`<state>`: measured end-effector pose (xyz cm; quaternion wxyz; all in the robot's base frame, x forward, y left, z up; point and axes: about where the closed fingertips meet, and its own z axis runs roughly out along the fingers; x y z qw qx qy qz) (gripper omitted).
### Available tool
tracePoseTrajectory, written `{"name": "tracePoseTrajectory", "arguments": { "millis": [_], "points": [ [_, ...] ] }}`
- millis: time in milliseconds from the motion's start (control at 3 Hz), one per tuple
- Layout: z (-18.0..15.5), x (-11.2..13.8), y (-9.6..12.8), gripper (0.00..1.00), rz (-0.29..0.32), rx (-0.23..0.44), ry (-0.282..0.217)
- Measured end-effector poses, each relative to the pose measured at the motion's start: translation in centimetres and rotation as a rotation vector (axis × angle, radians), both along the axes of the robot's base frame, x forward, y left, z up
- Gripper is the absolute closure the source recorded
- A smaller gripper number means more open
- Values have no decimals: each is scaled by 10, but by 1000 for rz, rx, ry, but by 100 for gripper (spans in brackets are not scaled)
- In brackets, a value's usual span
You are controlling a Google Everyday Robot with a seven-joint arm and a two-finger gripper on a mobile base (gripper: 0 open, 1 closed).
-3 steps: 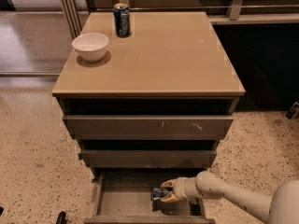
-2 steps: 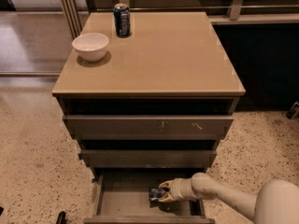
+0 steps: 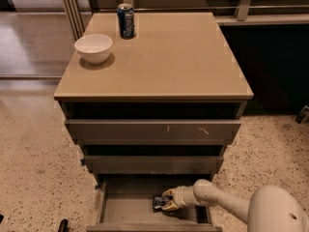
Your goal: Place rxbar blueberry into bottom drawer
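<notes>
Gripper [image 3: 166, 200] further left inside bottom drawer [image 3: 125, 210]

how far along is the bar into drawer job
Done: the bottom drawer is open and the rxbar blueberry is inside it, right of middle. In hand: the gripper, reaching into the drawer, has its fingers shut on the bar; whether the bar rests on the drawer is unclear. Left: let go and pull the arm out.
</notes>
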<state>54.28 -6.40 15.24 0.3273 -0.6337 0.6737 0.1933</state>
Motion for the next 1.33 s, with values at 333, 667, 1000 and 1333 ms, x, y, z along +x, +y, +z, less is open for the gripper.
{"name": "tracePoseTrajectory", "arguments": {
  "millis": [333, 667, 1000, 1333],
  "points": [
    [-15, 4, 5, 98, 9, 0, 14],
    [-15, 4, 5, 75, 9, 0, 14],
    [-15, 4, 5, 51, 9, 0, 14],
    [-15, 4, 5, 20, 9, 1, 14]
  ]
}}
